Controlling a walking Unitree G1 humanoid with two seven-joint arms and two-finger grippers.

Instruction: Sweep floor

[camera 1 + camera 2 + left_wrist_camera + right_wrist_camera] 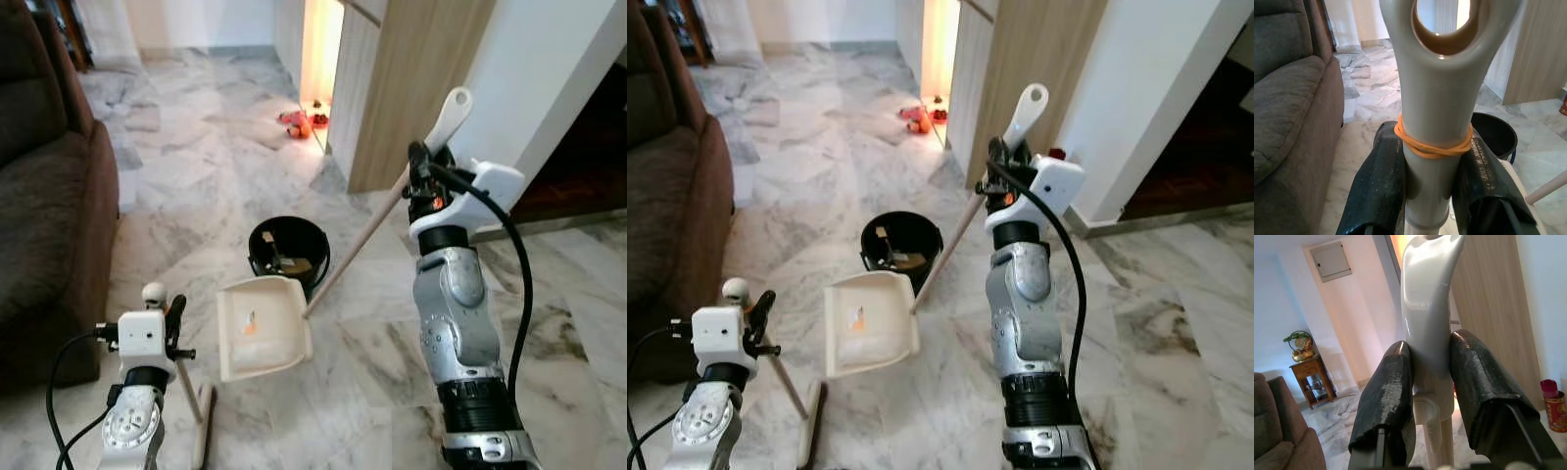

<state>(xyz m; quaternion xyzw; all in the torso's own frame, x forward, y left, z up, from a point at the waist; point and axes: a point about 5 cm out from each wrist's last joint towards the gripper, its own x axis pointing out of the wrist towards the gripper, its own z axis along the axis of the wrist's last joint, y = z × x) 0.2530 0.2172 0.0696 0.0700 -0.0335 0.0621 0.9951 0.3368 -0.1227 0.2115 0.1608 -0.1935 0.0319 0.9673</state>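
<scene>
Your left gripper (1432, 181) clenches the broom handle (1437, 112) low beside the sofa (44, 196). Your right gripper (1430, 382) grips the dustpan's long handle (377, 220), tilting the cream dustpan (263, 328) just before the black bin (289, 250) on marble floor (196, 166).

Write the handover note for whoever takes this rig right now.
Left gripper: shut on the broom handle, low at the robot's left.
Right gripper: shut on the dustpan handle, raised.
Dustpan sits tilted beside the black bin, with an orange scrap in it.
Done: some debris collected.
Left: tip the pan into the bin; red-orange items lie by the doorway.
</scene>
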